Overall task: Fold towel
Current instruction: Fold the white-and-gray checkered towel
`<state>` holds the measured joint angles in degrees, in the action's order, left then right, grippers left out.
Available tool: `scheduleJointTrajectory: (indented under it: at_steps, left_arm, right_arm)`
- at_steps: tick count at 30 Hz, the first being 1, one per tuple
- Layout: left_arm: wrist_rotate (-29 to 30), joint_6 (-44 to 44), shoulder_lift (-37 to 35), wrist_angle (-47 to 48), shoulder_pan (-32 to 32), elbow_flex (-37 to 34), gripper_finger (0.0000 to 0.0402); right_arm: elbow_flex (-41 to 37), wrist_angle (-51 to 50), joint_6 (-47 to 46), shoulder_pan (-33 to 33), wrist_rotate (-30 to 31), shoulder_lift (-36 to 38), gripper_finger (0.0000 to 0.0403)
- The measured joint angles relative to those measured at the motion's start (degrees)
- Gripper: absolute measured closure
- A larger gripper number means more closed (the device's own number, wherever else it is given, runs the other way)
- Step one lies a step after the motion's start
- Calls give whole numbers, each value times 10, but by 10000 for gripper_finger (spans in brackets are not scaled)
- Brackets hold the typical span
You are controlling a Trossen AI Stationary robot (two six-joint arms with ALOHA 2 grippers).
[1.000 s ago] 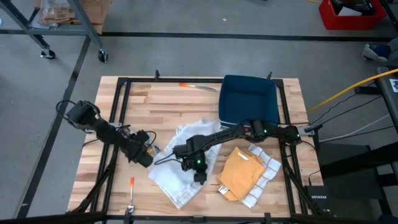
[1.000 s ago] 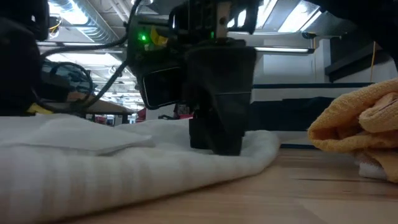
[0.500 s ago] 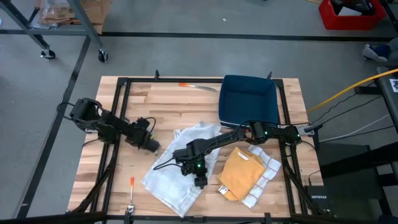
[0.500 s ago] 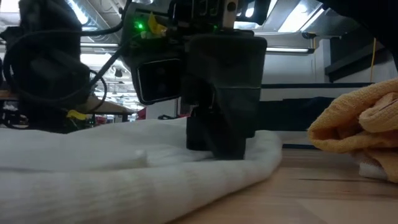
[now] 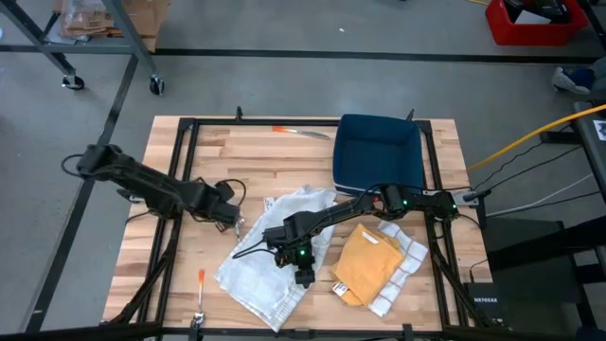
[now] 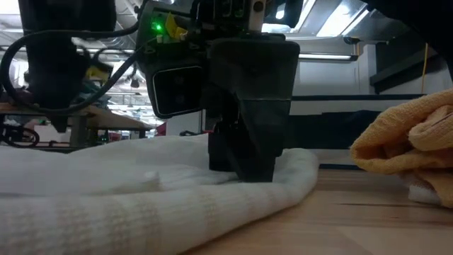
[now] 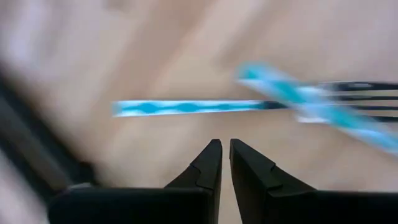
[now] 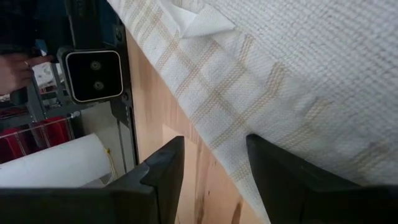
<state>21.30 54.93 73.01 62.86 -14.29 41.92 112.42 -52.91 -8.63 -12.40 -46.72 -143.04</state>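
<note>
High view: right tool presses, seemingly, on white towel.

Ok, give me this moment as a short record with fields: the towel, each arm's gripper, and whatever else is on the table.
towel: white towel rumpled on the wooden table, not yet folded
right gripper: down on the towel's near right part, jaws open
left gripper: raised over bare wood left of the towel, jaws nearly shut; not gripping the cloth
other items: orange cloth to the right, blue bin at the far side

Table surface and items resting on it.
White towel under the right pincer; yellow cloth just beside it; blue tray beyond; orange-handled tool nearby.
</note>
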Motion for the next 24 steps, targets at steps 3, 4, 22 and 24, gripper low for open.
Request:
scheduleJointTrajectory:
  at_steps: [3,4,22,24]
  left_arm:
    - [-51,-6,-39,-68,-8,-2,375]
    - [-64,-10,-45,-83,-12,-2,375]
    - [-87,16,64,-188,-42,-3,375]
    - [-85,15,79,-188,-42,-3,375]
  right_arm:
    - [0,1,-1,0,0,0,219]
    - [0,2,-1,0,0,0,219]
    - [0,7,-1,0,2,0,219]
    - [0,7,-1,0,2,0,219]
